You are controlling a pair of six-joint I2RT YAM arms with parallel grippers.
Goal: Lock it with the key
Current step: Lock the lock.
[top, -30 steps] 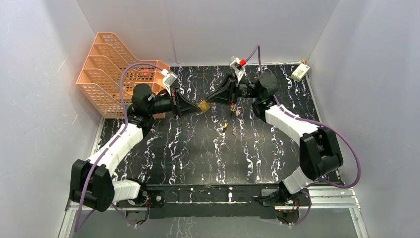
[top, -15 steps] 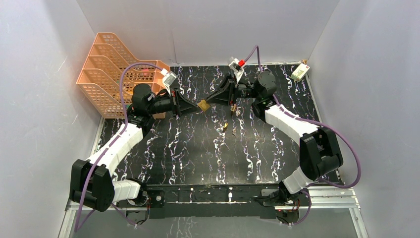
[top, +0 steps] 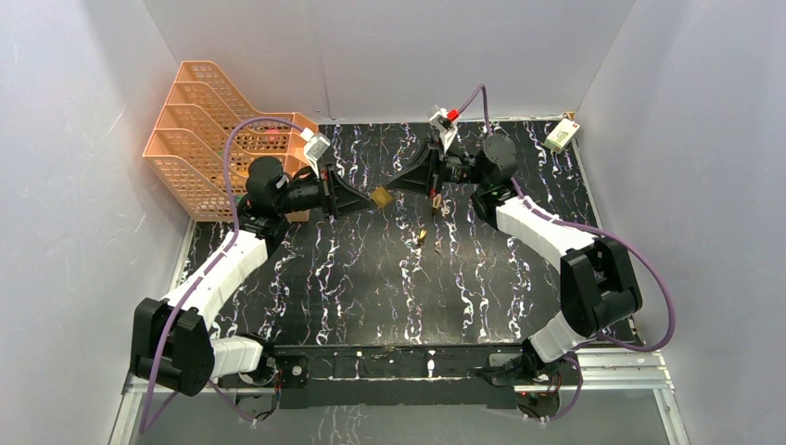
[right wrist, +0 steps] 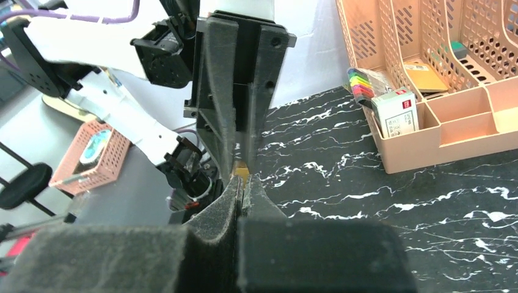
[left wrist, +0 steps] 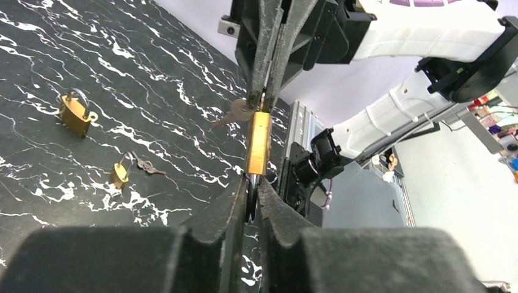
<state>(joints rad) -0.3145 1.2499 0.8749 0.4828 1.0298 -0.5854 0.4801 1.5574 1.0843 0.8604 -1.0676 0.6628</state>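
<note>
A brass padlock [top: 380,197] hangs in the air between my two grippers above the back middle of the black marbled table [top: 371,278]. My left gripper [top: 364,201] is shut on its shackle end; in the left wrist view the padlock [left wrist: 258,143] stands edge-on just beyond that gripper [left wrist: 255,183]. My right gripper [top: 395,188] is shut on the key [left wrist: 235,113] at the padlock's far end. In the right wrist view only a sliver of brass [right wrist: 242,169] shows past the shut right gripper [right wrist: 242,181].
Two more padlocks lie on the table: a larger one [left wrist: 74,114] and a small one [left wrist: 120,174] with a key [left wrist: 146,165]; both show in the top view [top: 436,202] [top: 420,236]. An orange file rack [top: 218,130] stands back left. A white box [top: 561,136] is back right.
Almost nothing. Both grippers stay joined at the padlock in the same place; the right wrist has shifted only very slightly.
</note>
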